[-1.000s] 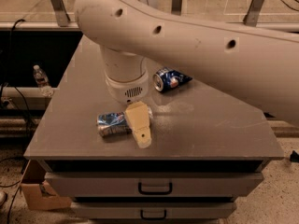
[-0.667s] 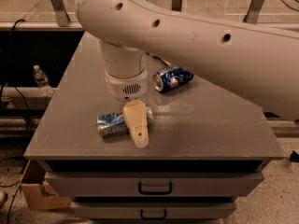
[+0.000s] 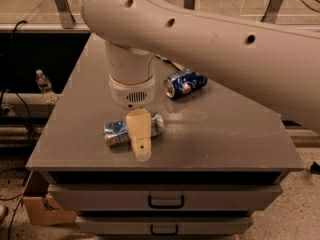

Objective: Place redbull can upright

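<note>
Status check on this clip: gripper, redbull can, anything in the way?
Gripper down over the redbull can, front left of table. Redbull can on its side, not yet upright. Dark-blue can lying behind, apart, not blocking.

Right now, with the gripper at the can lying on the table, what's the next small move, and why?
Probably settle the gripper onto the redbull can and secure a grip. The can lies on its side on the table, crosswise beneath the gripper, so it must be held before it can be stood upright. The dark-blue can lies apart, behind.
</note>
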### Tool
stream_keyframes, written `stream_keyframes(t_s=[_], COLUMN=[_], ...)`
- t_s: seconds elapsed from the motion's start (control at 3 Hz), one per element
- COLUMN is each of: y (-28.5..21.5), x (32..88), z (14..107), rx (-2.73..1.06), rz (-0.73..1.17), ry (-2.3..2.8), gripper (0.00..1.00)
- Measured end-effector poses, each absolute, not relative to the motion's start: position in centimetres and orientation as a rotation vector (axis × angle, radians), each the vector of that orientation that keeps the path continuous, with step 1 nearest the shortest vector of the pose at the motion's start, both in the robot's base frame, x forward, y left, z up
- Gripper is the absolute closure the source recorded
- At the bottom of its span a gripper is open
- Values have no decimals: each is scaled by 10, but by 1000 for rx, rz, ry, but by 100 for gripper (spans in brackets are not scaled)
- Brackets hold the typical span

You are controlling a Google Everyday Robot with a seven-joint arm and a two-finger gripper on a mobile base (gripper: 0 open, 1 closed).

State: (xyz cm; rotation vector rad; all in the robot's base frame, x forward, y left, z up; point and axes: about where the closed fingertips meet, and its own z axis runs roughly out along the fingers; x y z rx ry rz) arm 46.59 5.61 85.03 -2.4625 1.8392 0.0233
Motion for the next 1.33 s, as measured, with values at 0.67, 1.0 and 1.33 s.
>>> stream_keyframes(t_s=[0.67,1.0,1.33], y=[73,81,85], x=[453,450,450], z=[842,837,836], rx=[-2484,-2511,-2524], rz=[2,-5,-9], ry=[1812,1794,1788], gripper=[0,18,41])
